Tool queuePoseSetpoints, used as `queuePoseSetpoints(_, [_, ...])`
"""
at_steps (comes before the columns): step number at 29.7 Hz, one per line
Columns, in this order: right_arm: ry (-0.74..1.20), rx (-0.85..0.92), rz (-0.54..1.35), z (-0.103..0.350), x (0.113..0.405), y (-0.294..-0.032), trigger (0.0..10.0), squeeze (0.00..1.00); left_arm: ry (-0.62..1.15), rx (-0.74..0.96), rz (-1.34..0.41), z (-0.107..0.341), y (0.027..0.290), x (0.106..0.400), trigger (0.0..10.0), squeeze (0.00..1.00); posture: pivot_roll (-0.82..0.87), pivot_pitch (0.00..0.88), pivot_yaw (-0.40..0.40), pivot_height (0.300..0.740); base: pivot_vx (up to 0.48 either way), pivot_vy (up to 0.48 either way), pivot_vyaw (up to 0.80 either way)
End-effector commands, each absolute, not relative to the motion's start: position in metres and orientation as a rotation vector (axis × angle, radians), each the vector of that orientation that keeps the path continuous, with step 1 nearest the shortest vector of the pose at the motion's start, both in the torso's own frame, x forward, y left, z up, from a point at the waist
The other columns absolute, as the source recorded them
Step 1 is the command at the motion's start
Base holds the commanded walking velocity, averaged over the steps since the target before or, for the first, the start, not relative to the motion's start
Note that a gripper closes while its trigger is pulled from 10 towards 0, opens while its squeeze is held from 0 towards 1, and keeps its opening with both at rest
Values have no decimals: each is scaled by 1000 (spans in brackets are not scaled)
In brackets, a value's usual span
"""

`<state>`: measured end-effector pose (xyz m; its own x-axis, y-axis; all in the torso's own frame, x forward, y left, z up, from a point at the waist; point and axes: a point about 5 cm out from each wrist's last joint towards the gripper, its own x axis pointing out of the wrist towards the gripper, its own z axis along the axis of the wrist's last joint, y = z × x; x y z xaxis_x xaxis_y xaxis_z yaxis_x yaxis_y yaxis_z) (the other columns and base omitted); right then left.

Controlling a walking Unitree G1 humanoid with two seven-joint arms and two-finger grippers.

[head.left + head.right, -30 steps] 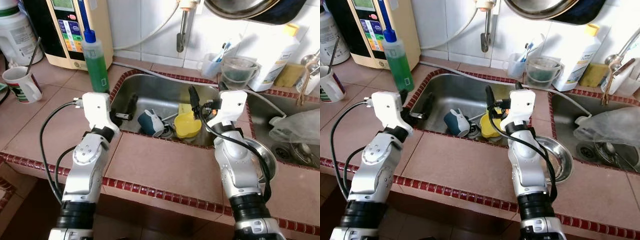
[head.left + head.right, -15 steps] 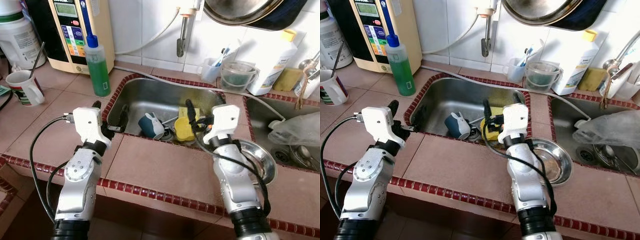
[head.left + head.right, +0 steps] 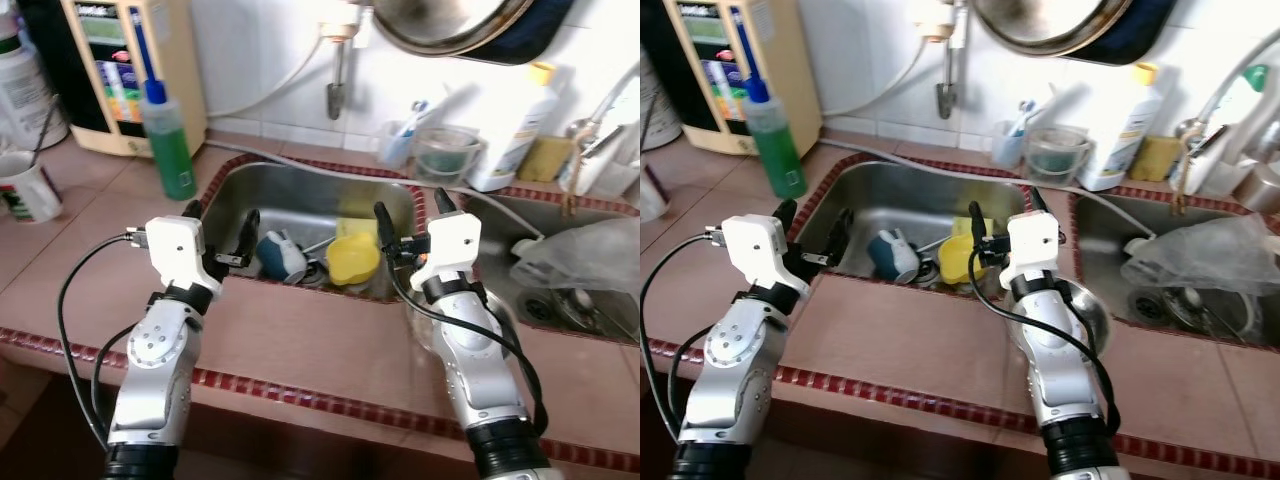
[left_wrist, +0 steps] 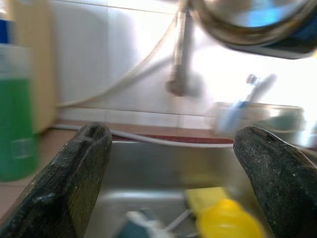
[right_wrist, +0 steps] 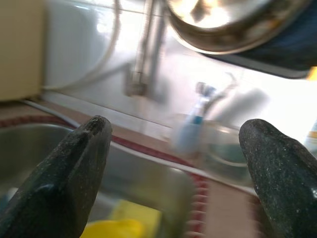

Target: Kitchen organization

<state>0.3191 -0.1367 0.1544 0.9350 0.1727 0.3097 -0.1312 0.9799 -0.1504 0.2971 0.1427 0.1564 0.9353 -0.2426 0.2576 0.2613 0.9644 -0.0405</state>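
Fingers apart, empty: left gripper [image 3: 220, 235] and right gripper [image 3: 405, 225] hovered at near edge of sink [image 3: 300, 195]. Yellow cup [image 3: 352, 258], blue mug [image 3: 279, 255] inside, unsorted; task barely begun.

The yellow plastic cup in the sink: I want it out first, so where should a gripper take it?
Probably by the rim of the yellow plastic cup, coming from above with the right gripper, which is open and nearest. The cup seems to lie tilted among other dishes in the steel sink, so its upper edge looks most exposed.
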Motion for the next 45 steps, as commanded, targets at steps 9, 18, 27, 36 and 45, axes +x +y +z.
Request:
queuePoseSetpoints(9, [-341, -126, 181, 157, 321, -132, 10000, 0, -265, -60, -246, 158, 149, 294, 10000, 0, 2, 0, -48, 740, 0, -336, 0])
queuePoseSetpoints(18, [-340, -129, 189, 157, 321, -131, 10000, 0, -261, -59, -253, 157, 146, 294, 10000, 0, 2, 0, -51, 740, 0, -337, 0])
queuePoseSetpoints(27, [-328, -123, 186, 157, 322, -132, 10000, 0, -258, -50, -268, 158, 143, 294, 10000, 0, -3, 1, -53, 740, 0, -345, 0])
queuePoseSetpoints(36, [-242, -84, 152, 146, 322, -133, 10000, 0, -239, -6, -328, 155, 139, 291, 10000, 0, -7, 17, -48, 740, 0, -157, 0])
queuePoseSetpoints(45, [-188, -49, 149, 139, 322, -134, 10000, 0, -201, 119, -487, 150, 131, 282, 10000, 0, 3, 35, -50, 740, 0, 0, 0])
